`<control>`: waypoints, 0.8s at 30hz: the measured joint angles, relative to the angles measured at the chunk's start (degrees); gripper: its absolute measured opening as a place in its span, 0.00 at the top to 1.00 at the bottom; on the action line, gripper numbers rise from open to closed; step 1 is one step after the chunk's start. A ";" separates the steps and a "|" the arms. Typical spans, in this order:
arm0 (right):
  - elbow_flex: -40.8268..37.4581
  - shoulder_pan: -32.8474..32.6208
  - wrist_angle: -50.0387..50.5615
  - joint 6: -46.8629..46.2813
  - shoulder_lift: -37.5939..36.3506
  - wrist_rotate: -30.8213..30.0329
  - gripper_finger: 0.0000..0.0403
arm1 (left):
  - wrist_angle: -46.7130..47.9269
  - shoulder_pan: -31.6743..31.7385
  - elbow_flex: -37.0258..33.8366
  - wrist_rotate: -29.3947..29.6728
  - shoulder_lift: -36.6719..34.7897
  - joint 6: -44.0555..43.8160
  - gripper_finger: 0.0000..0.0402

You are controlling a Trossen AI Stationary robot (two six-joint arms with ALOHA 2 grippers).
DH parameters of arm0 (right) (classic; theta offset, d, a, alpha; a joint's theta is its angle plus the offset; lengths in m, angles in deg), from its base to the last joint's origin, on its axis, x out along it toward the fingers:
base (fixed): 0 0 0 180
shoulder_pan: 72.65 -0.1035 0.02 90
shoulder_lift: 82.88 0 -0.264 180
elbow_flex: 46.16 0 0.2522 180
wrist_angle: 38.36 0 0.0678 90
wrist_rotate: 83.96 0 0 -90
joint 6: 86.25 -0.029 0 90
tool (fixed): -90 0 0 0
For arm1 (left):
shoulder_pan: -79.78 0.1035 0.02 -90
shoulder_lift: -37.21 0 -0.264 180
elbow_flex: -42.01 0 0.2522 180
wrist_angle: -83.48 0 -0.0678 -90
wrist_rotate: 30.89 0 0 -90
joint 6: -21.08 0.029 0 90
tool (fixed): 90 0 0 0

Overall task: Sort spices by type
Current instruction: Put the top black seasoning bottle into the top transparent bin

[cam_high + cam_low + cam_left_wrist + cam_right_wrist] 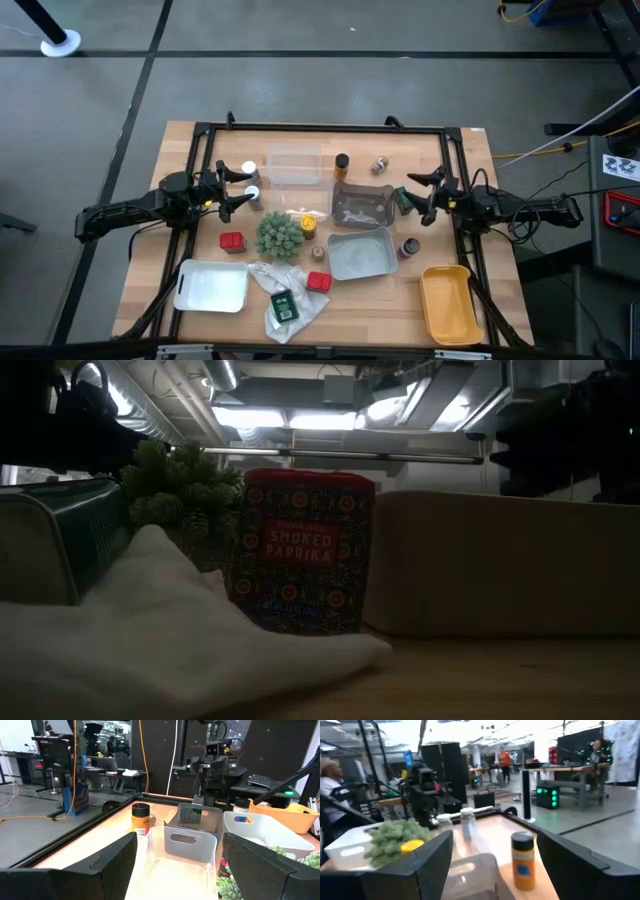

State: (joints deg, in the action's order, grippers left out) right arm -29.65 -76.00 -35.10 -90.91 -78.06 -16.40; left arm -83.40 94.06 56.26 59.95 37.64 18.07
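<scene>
The left end effector (243,187) hovers at the left side of the surface (200,240) with its fingers spread wide and nothing between them; a white-capped jar (252,193) stands just beside its tips, and the clear tray (294,166) lies right ahead of it. The right end effector (413,198) hangs at the opposite side, also released and empty, just beside the edge of the grey tray (362,203) — a small green packet (401,200) sits close to its fingertips. A dark brown jar (342,163) stands at the far side of the surface between the two arms, with a small tipped jar (379,165) near it. A yellow-capped jar (309,222) sits just beside the green plant (278,235) in the middle. One red packet (231,241) lies left of the plant, another — the paprika tin (302,550) — near the white cloth (285,295). A dark jar (408,248) stands beside the second grey tray (360,254), well apart from both end effectors.
</scene>
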 joint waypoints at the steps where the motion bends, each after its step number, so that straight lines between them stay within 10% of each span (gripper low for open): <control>1: 0.74 0.00 -0.38 0.00 -0.06 -0.02 0.29 | 0.02 0.02 0.00 0.00 0.00 0.00 0.30; 10: 6.80 0.02 -0.16 0.94 4.01 -1.39 0.29 | 0.01 0.00 0.00 0.00 0.00 0.00 0.30; 24: 24.02 3.93 8.70 3.64 29.62 -15.19 0.29 | 0.01 0.00 0.00 0.00 0.00 0.00 0.30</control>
State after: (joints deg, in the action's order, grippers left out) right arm -5.64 -72.07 -26.40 -87.28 -48.44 -31.59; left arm -83.39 94.06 56.26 59.95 37.64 18.07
